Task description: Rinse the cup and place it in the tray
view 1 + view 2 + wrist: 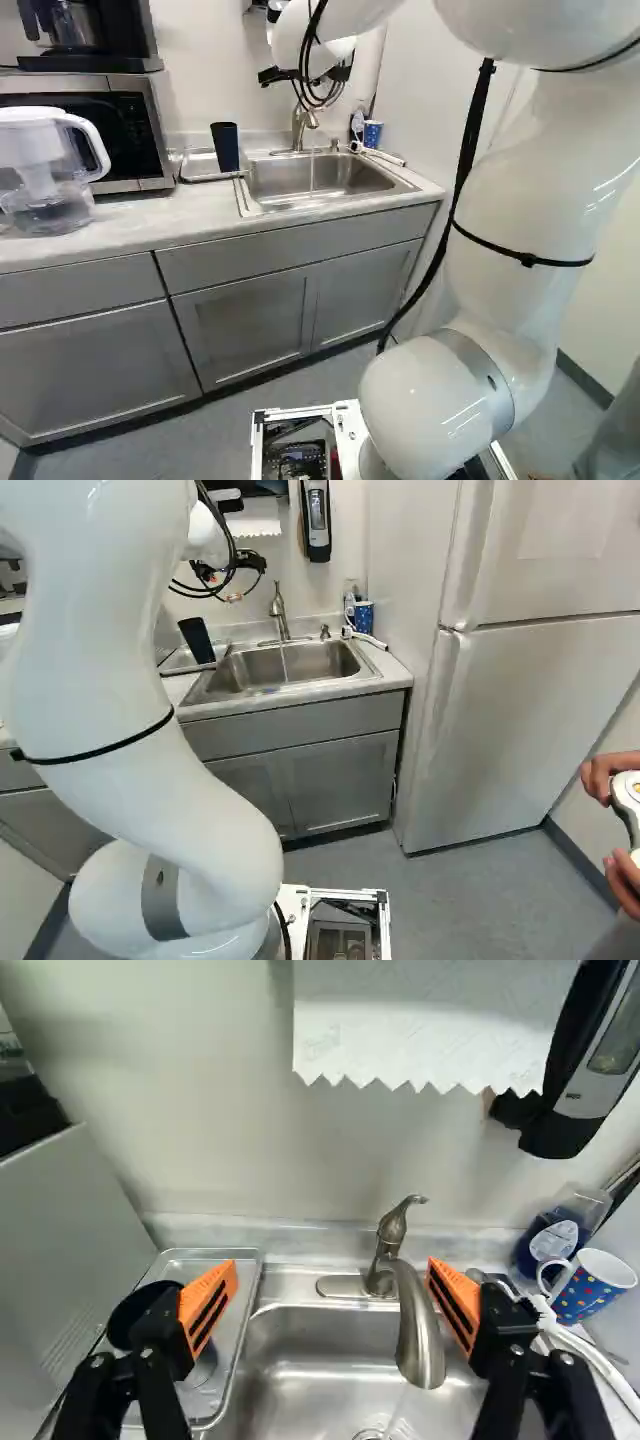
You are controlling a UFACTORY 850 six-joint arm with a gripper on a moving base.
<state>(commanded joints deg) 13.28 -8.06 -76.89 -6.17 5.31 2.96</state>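
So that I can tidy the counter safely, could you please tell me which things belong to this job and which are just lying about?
Belonging to the job: dark cup (probably the one meant), metal tray, sink, faucet, gripper.

Just lying about: dotted mug, water pitcher, microwave, paper towel, bottle.

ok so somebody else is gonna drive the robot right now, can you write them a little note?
Gripper: open and empty, up over the sink.
Cup: the dark one, standing in the tray beside the sink.
Faucet: water is running into the sink.
Done: the cup is in its tray. I can't tell whether it got rinsed.
Left: if it was rinsed, probably just shut the water off and back the arm away; if not, rinse it first.
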